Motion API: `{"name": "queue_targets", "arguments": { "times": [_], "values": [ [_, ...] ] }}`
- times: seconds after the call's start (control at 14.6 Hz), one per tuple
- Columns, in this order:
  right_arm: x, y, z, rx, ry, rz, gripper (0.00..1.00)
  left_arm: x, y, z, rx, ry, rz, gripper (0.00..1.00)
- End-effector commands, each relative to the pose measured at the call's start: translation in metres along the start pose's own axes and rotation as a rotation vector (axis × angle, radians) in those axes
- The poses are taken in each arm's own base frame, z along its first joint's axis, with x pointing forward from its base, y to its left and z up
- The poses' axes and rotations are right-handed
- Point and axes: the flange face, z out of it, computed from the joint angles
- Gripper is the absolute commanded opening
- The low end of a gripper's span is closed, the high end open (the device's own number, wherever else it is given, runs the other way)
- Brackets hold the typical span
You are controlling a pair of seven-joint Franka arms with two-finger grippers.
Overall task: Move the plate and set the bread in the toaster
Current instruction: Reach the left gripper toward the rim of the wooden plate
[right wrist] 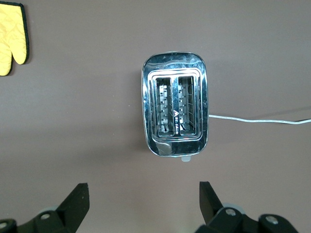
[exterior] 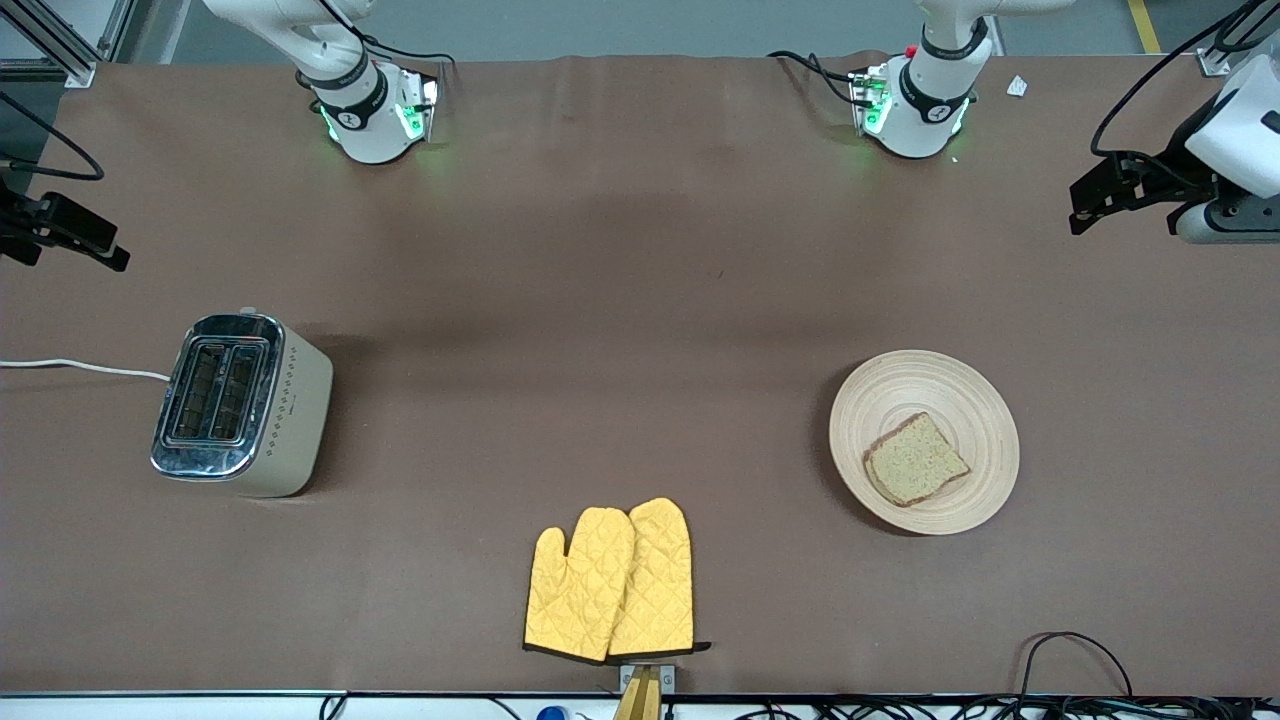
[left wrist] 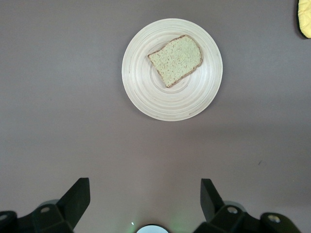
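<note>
A brown table (exterior: 640,300) holds two yellow oven mitts (exterior: 612,582) nearest the camera. Farther back, the bread (exterior: 915,460) lies on the plate (exterior: 925,380) toward the left arm's end; the toaster (exterior: 240,403) stands empty toward the right arm's. The left gripper (left wrist: 143,204) and the right gripper (right wrist: 141,204) hang high, jaws apart.

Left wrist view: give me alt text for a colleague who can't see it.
A slice of bread lies flat on a round wooden plate on the brown table. The left gripper hangs open above the table, short of the plate, holding nothing. A bit of yellow oven mitt shows at the frame's edge.
</note>
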Motion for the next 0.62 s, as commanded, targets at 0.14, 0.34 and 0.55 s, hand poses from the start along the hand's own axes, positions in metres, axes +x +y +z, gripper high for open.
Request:
{"name": "queue_targets", "arguments": {
  "times": [0.14,0.34,0.55],
  "values": [
    [-0.009,0.002,-0.004,0.0,0.003,-0.003,1.0,0.004,-0.001,0.0,-0.015,-0.016,0.009,1.0],
    [-0.009,0.002,-0.005,0.0,0.003,-0.004,1.0,0.017,0.0,0.018,-0.016,-0.048,0.015,1.0],
    [-0.009,0.002,-0.004,0.0,0.003,-0.003,1.0,0.045,-0.03,0.052,-0.125,-0.076,-0.052,1.0]
  ]
}}
